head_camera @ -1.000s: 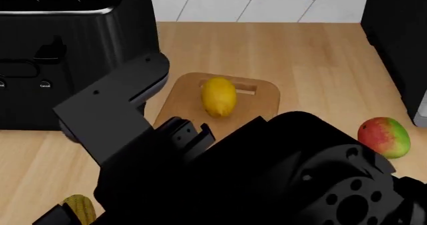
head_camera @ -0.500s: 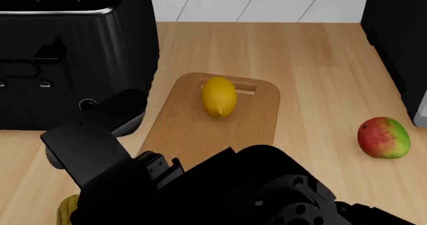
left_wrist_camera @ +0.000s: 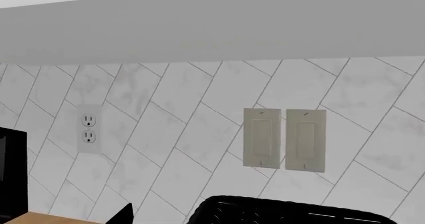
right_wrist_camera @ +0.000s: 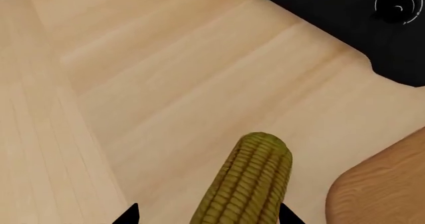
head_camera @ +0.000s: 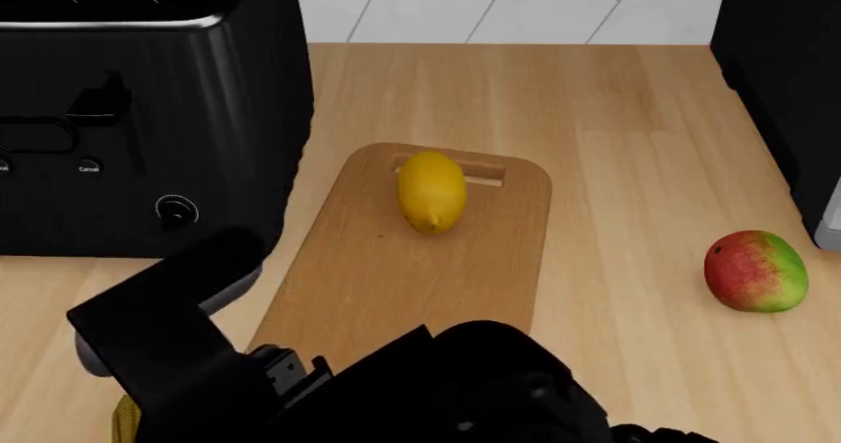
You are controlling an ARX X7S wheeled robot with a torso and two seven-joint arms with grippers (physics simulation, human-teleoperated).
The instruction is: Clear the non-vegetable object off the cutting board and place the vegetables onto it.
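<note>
A pale wooden countertop with long plank grain fills the scene, ending at a white tiled wall laid in a slanted pattern; the left wrist view faces that wall, where a white outlet and a pair of beige switch plates sit under a grey overhang. Nearest the robot, the dark yellow-green corn cob with neat rows of kernels lies on the bare counter just beside the rounded corner of the light-brown wooden cutting board, apart from it. In the right wrist view the two dark fingertips of the right gripper stand spread on either side of the cob, not pressing it. A dark fingertip of the left gripper shows at the bottom edge of the left wrist view. Farther on, the smooth yellow lemon-shaped oval rests on the board's far end, partly over the slot handle. The small round red-and-green fruit sits on the counter well to the right of the board. A large black appliance with a round dial stands at the left, just beside the board.
</note>
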